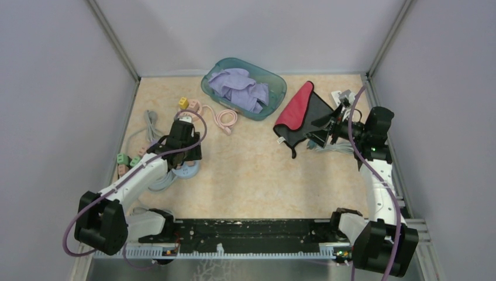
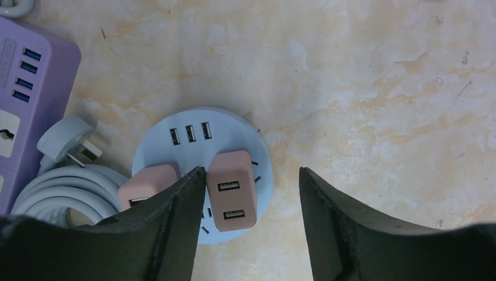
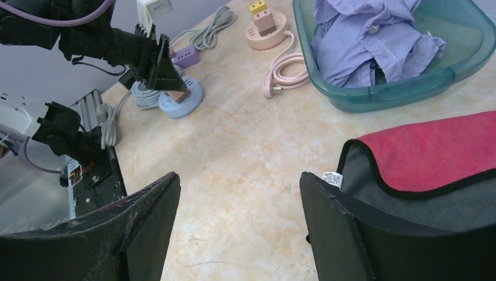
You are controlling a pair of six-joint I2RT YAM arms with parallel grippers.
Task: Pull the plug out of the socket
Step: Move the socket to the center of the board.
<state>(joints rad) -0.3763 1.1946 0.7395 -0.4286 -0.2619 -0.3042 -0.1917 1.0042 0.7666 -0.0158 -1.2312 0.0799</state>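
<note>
1. The round blue socket hub [image 2: 190,117] lies flat on the table [image 2: 380,88].
2. A pink USB charger plug [image 2: 232,190] sits plugged into the hub's top face. A second pink plug [image 2: 149,182] sits beside it on the same hub.
3. The left gripper [image 2: 250,174] hangs over the hub with its jaws spread. One finger is just beside the charger plug and the other is outside the hub's rim.
4. The right gripper [image 3: 240,175] is well apart from the hub, its jaws spread and empty, next to a red-and-grey cloth [image 3: 433,152].
</note>
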